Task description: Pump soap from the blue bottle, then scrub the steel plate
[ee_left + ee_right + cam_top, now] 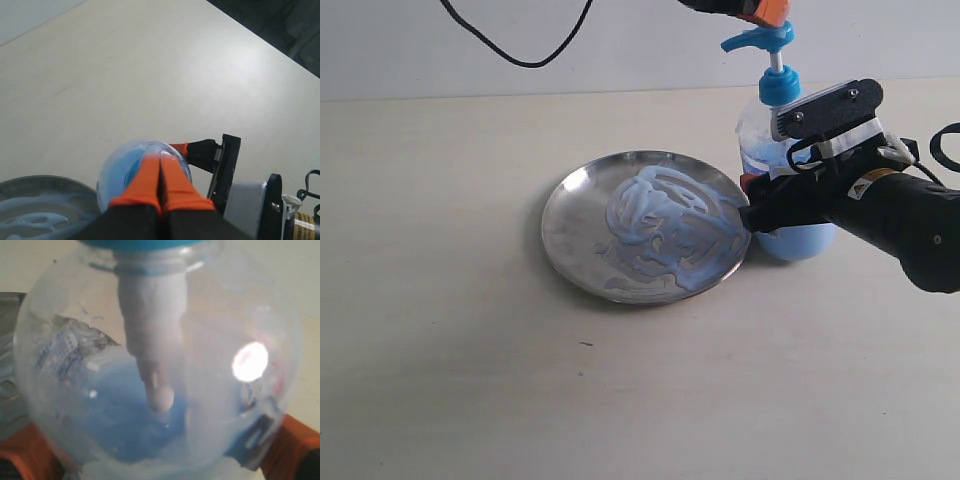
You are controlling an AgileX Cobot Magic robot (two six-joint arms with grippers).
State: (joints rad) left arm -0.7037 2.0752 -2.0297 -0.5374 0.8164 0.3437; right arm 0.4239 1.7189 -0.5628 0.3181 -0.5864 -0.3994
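The exterior view looks down slantwise over the counter (pixel 470 350) from mid distance. The left wrist view looks down on the bottle (pixel 117 170) from above; the right wrist view faces it sideways, very near. All three show it.

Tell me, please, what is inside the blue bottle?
Pale blue soap fills the blue bottle's lower part, with a white dip tube hanging down toward it. The label hides part of the interior.

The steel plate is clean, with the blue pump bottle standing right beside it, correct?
Not quite. The steel plate is not clean: pale blue soap is smeared in swirls across it, as the exterior view shows. The blue bottle does stand right beside it.
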